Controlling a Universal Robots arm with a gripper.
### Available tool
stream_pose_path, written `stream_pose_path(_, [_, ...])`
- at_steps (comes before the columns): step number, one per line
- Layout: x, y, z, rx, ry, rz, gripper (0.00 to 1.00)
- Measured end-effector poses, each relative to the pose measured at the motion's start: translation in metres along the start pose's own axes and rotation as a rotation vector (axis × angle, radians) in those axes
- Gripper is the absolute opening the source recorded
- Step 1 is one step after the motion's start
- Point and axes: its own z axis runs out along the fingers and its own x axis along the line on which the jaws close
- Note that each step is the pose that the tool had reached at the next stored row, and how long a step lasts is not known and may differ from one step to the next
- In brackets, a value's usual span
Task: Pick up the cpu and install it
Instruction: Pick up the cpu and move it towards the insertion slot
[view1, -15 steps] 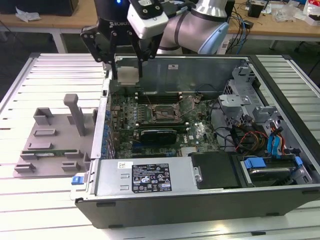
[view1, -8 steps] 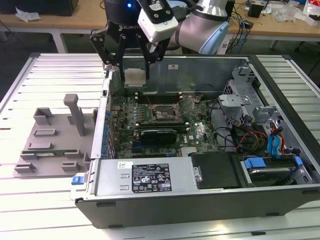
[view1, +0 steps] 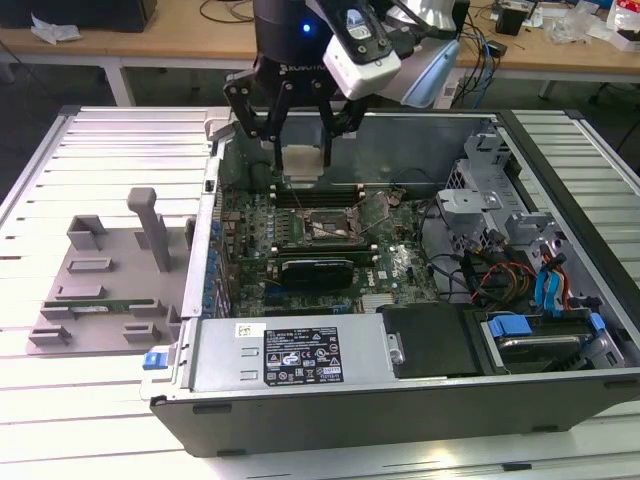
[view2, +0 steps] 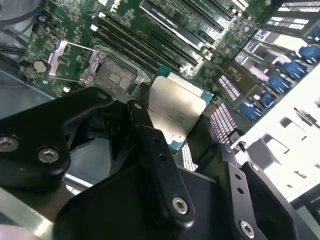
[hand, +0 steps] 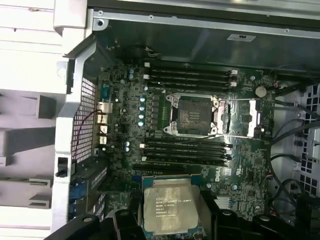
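Note:
The cpu (view1: 300, 158) is a flat square chip with a silver top and a blue-green rim. My gripper (view1: 300, 164) is shut on it by two opposite edges and holds it in the air over the back part of the open computer case. In both wrist views the cpu (view2: 177, 107) (hand: 170, 210) sits flat between the black fingers (view2: 150, 145) (hand: 125, 222). The open cpu socket (view1: 325, 226) (view2: 112, 77) (hand: 192, 115) lies on the motherboard below, its metal frame swung aside. The chip hangs apart from the socket, off to one side of it.
Memory slots (hand: 190, 77) flank the socket. A long black card (view1: 315, 268) sits in the board. Cables and a drive cage (view1: 500, 250) fill the case at the exterior view's right. A grey fixture (view1: 100, 280) with a green memory stick (view1: 95, 305) lies outside the case at the left.

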Motion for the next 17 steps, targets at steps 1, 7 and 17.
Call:
stream_pose_path(1, [-0.0018, 0.0, 0.0008, 0.0, 0.0, 0.0, 0.54])
stream_pose_path(7, [-0.0123, 0.0006, 0.0076, 0.0, -0.0001, 0.0, 0.54])
stream_pose_path(17, [-0.0389, 0.0143, 0.026, 0.0018, 0.0002, 0.0, 0.54])
